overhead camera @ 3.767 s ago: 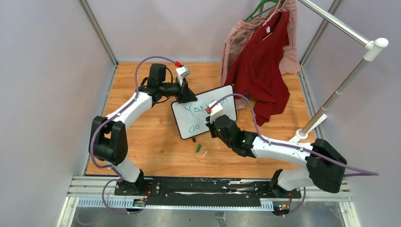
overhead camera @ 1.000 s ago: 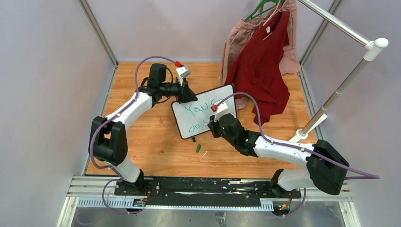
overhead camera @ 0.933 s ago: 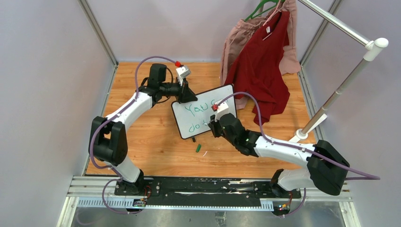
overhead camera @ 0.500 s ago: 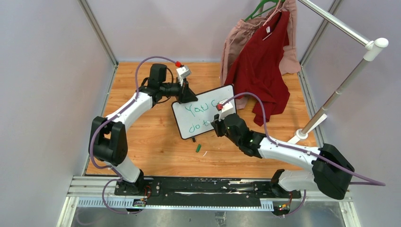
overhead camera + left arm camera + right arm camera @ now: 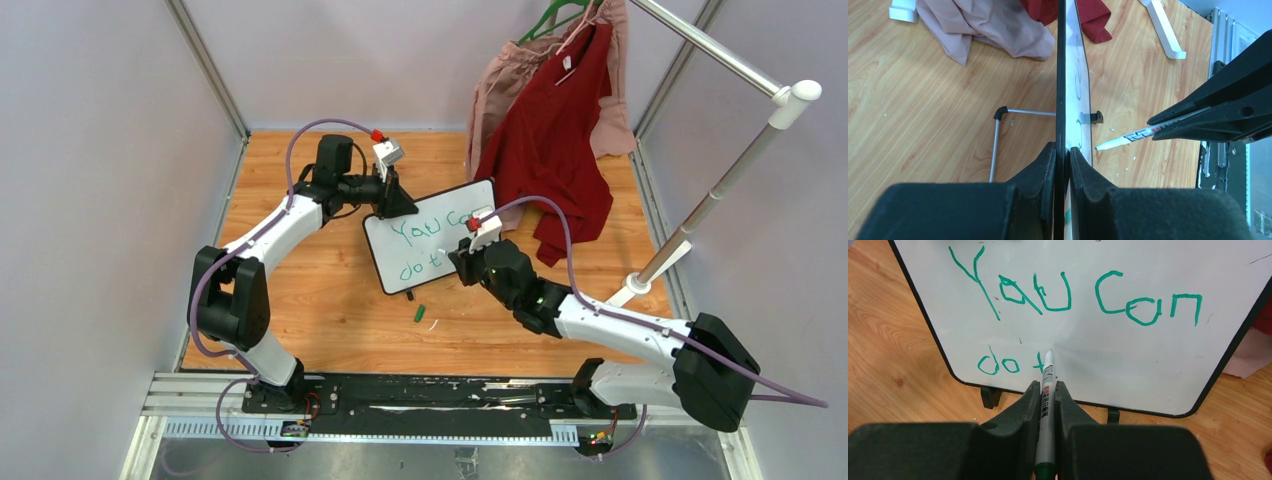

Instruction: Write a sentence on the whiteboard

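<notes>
The whiteboard (image 5: 470, 197) stands tilted mid-table, black-framed; my left gripper (image 5: 395, 205) is shut on its upper left edge. From the left wrist view I see that edge (image 5: 1061, 75) end-on, clamped between the left gripper (image 5: 1062, 150). The sentence is in green: "You can" (image 5: 1073, 292) above "do t" (image 5: 1003, 364). My right gripper (image 5: 1047, 385) is shut on a grey marker (image 5: 1047, 390), whose tip is held just off the board, right of the "t". From above, the right gripper (image 5: 462, 262) sits at the board's lower right. The marker (image 5: 1133, 136) also shows from the side.
A green marker cap (image 5: 420, 313) lies on the wood in front of the board. A red garment (image 5: 550, 150) and a pink one (image 5: 500, 80) hang from a rack (image 5: 720, 190) at the back right, draping behind the board. The rack's white foot (image 5: 645, 280) rests right of it.
My right gripper has slid rightward along the lower line with the marker, and a "t" now follows "do". The left arm and the board have not moved.
</notes>
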Robot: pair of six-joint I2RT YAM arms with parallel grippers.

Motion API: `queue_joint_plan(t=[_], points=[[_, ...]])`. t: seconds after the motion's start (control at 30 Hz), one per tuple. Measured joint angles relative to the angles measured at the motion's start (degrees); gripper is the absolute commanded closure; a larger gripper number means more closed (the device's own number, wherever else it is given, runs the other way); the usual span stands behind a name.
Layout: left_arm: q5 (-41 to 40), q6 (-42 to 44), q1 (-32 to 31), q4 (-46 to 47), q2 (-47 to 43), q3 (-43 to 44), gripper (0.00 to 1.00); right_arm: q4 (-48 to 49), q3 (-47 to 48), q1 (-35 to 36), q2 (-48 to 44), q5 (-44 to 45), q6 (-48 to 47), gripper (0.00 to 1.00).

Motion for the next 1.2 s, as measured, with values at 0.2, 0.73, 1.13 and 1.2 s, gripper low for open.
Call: queue_joint_plan(t=[0.2, 0.73, 1.13, 1.2], points=[[0.0, 0.0, 0.0, 0.0, 0.0, 0.0, 1.00, 0.4, 0.6, -0.5, 1.7, 0.0, 0.0, 1.00], [-0.1, 0.0, 0.0, 0.0, 0.0, 0.0, 1.00, 0.8, 1.2, -1.8, 3.2, 0.0, 0.4, 1.00], [-0.1, 0.0, 0.0, 0.0, 0.0, 0.0, 1.00, -0.7, 0.0, -1.9, 3.2, -0.6, 1.6, 1.00], [-0.1, 0.0, 0.0, 0.0, 0.0, 0.0, 1.00, -1.0, -0.4, -1.9, 3.2, -0.8, 1.9, 1.00]])
